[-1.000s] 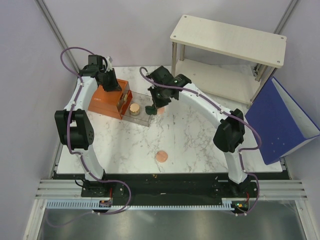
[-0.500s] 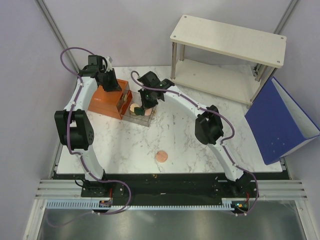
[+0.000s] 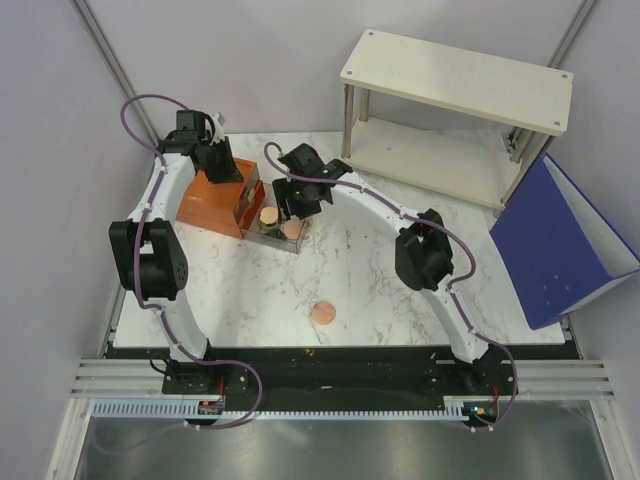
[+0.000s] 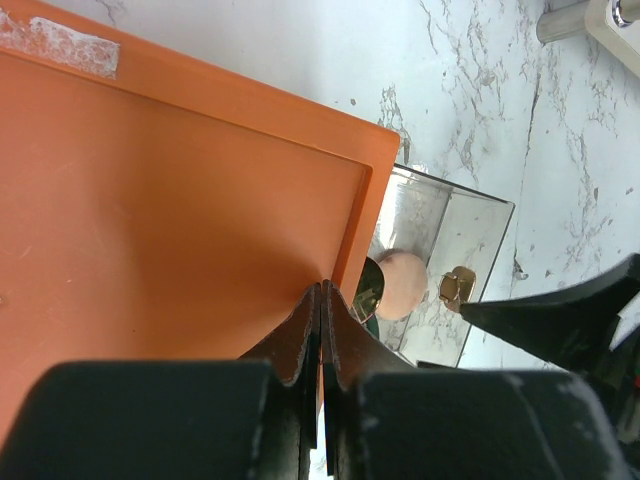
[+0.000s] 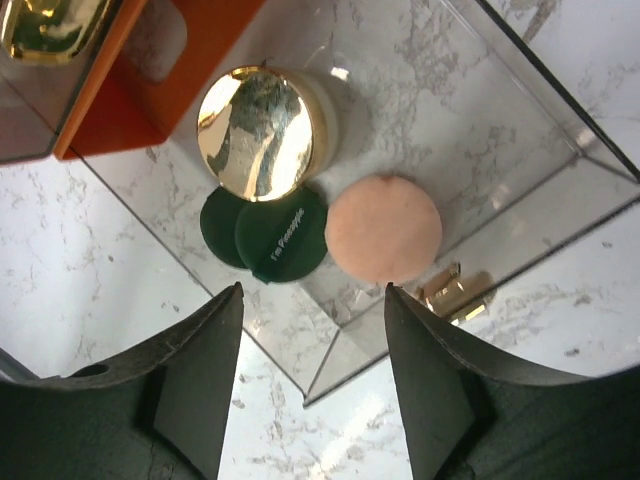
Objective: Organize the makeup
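A clear drawer (image 5: 520, 190) stands pulled out of the orange-brown box (image 3: 208, 203). In it lie a gold-lidded round jar (image 5: 262, 132), a dark green compact (image 5: 270, 235) and a peach-pink disc (image 5: 383, 228), all close together. My right gripper (image 5: 313, 290) hangs open just above the drawer's near corner and holds nothing. Another peach-pink disc (image 3: 322, 313) lies alone on the marble near the front. My left gripper (image 4: 322, 287) is shut, its tips resting on the orange box's top (image 4: 170, 200). A gold cap (image 5: 40, 25) shows through the box's clear front.
A white two-tier shelf (image 3: 455, 110) stands at the back right. A tilted blue bin (image 3: 560, 240) sits at the right edge. The drawer's small gold handle (image 5: 452, 290) points toward my right gripper.
My right gripper moved left over the drawer and opened. The green compact it carried and a peach disc now lie in the drawer. The left arm stayed still.
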Action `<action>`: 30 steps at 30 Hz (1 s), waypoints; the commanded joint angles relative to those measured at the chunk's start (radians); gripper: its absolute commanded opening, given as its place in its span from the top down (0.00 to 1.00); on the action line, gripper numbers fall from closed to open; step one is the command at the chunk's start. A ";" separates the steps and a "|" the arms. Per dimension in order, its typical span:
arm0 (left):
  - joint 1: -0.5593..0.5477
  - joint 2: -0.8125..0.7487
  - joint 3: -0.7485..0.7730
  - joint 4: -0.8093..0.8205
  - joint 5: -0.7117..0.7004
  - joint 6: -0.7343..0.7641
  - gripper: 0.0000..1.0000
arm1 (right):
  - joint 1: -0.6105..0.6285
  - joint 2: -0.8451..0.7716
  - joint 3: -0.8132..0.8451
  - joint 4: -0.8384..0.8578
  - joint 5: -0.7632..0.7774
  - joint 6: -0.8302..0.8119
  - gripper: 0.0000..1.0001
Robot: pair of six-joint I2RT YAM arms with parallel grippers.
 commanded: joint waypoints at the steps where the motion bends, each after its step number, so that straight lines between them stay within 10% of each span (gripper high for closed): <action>1: -0.036 0.028 -0.043 -0.147 0.095 0.003 0.97 | -0.004 -0.219 -0.118 0.016 -0.023 -0.053 0.34; 15: -0.036 0.043 -0.044 -0.147 0.079 0.003 0.96 | 0.080 -0.548 -0.682 -0.100 -0.116 -0.294 0.32; 30: -0.035 0.039 -0.081 -0.147 0.052 0.001 0.96 | 0.248 -0.304 -0.630 -0.212 -0.004 -0.386 0.41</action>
